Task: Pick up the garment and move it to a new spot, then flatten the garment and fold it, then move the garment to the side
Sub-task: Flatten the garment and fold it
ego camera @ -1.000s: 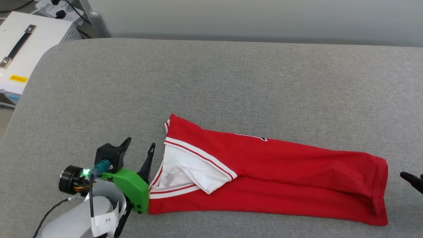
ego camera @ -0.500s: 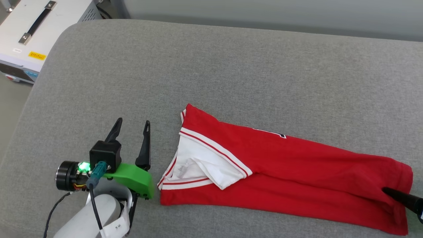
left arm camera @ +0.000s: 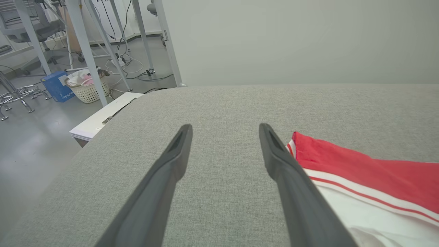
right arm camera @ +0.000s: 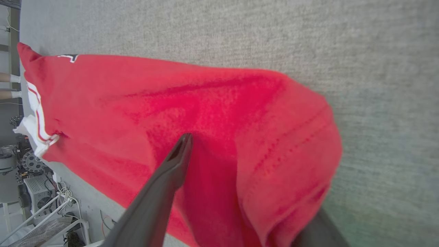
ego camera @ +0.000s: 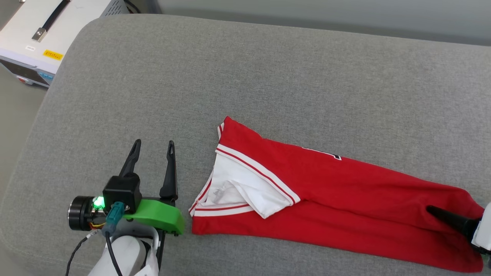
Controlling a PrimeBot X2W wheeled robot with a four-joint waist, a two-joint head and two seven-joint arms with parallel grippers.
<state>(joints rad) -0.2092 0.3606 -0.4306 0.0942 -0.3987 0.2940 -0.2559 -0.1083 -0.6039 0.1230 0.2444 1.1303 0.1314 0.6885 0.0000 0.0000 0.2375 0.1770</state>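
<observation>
Lettering on the shirt is unreadable (so is the yellow label on the box), while the left gripper, spread empty, has backed off the shirt and the right gripper, also spread, now straddles the hem.

Robotics lab, by every sign: a grey padded worktop stands beside a white instrument case with a carry handle. Past the robot's left gripper, metal rig legs, loose cables, a blue box, a white basket and a swivel chair crowd the bare floor.
</observation>
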